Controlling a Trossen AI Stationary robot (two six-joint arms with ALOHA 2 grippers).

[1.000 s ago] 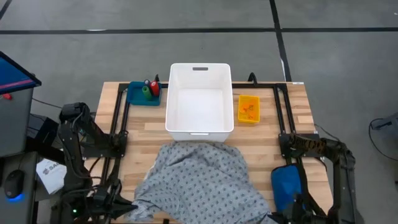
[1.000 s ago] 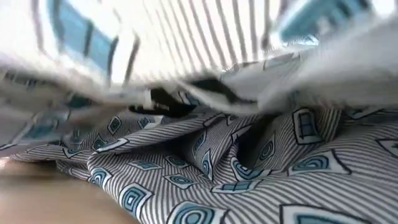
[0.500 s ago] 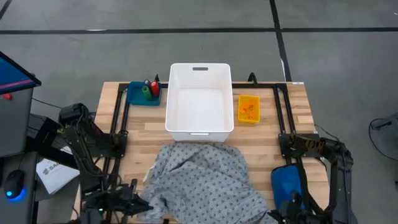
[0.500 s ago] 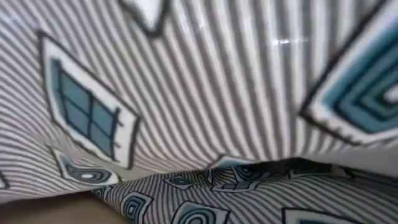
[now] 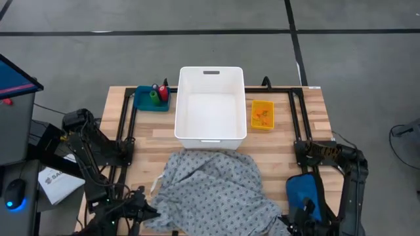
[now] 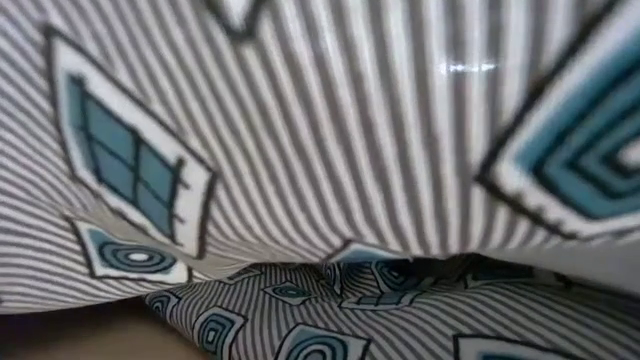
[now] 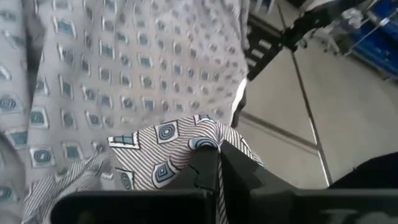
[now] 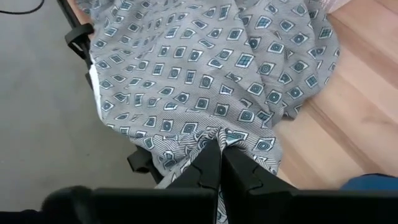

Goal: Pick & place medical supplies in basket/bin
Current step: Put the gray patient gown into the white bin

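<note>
The grey patterned gown (image 5: 210, 187) lies bunched on the table's near half, and it fills the low view (image 6: 320, 150) right in front of the camera. My left gripper (image 5: 146, 211) is at the gown's near left edge and my right gripper (image 5: 292, 221) is at its near right edge; both are shut on cloth. A red and a green small piece (image 5: 156, 93) sit on a blue tray at the far left. A small yellow tray of orange pieces stands to the right of the white bin. My left gripper (image 7: 219, 163) pinches a raised fold of the gown (image 7: 186, 140) between its two fingers, at the near left edge. The cloth bunches up at the fingertips and falls away slack beyond them. My right gripper (image 8: 221, 155) pinches a gathered fold of the gown (image 8: 227, 134) at its near right edge. The rest spreads slack over the table.
The white bin (image 5: 210, 134) stands at the table's centre, just beyond the gown. A blue padded pouch (image 5: 303, 193) lies at the near right beside my right arm. Bare wood shows between the gown and the pouch (image 8: 348, 112).
The gown's near left part has been drawn in toward the table's middle and lowered. In the low view the raised cloth has come down as a sheet right in front of the camera. My left gripper has moved slightly toward the table's right.
</note>
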